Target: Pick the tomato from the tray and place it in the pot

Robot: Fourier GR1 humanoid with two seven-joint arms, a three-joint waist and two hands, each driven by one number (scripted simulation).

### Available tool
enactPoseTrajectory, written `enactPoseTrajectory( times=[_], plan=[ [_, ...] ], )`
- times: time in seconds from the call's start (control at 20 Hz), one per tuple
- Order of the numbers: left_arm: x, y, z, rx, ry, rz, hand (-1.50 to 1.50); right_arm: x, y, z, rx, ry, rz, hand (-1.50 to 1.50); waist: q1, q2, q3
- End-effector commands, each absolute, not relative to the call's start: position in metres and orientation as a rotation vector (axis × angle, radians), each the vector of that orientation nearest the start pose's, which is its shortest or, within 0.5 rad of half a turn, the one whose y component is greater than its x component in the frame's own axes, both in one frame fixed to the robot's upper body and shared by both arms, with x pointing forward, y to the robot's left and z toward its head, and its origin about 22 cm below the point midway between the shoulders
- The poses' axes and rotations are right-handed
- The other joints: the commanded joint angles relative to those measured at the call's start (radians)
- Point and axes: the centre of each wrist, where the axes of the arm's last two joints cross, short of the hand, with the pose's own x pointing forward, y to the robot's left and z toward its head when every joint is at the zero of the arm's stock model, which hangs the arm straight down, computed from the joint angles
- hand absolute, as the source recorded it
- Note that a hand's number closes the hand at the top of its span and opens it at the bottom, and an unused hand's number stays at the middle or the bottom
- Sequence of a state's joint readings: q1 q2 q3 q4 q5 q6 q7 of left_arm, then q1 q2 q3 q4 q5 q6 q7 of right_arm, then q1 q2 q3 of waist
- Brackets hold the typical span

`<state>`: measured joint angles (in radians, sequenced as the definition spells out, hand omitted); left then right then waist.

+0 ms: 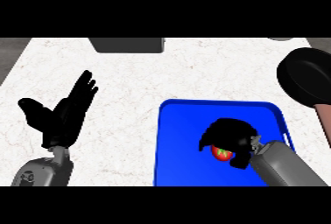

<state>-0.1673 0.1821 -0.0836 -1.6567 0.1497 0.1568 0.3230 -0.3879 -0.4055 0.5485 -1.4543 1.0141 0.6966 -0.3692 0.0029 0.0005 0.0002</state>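
Note:
A red tomato with a green stem lies on the blue tray at the lower right of the head view. My right hand is curled over it from above, fingers bent down around its top and thumb beside it, so only part of the tomato shows. The black pot with a brownish handle sits at the right edge, beyond the tray. My left hand rests open at the left, fingers straight and pointing up, holding nothing.
A dark grey block stands at the back edge of the white marble counter. The pot's handle runs down along the tray's right side.

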Motion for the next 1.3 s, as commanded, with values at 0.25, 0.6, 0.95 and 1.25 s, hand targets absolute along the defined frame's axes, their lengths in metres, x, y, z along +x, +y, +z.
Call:
enactPoseTrajectory(
  times=[0.25, 0.6, 0.95, 1.25],
  plan=[
    [0.266, 0.239, 0.058, 0.025, -1.476, 0.004, 0.00, 0.293, -0.179, 0.039, -0.012, -1.284, 2.138, 1.50, 0.000, 0.000, 0.000],
    [0.264, 0.245, 0.059, 0.075, -1.456, 0.066, 0.00, 0.303, -0.322, 0.055, -0.559, -1.024, 1.488, 1.50, -0.128, -0.010, 0.002],
    [0.256, 0.253, 0.055, 0.092, -1.456, 0.075, 0.00, 0.278, -0.458, 0.107, -1.039, -0.782, 0.768, 1.50, -0.100, -0.011, -0.001],
    [0.254, 0.238, 0.060, 0.046, -1.467, 0.041, 0.00, 0.231, -0.508, 0.186, -1.317, -0.889, 0.546, 1.50, -0.053, -0.012, -0.001]
  ],
)
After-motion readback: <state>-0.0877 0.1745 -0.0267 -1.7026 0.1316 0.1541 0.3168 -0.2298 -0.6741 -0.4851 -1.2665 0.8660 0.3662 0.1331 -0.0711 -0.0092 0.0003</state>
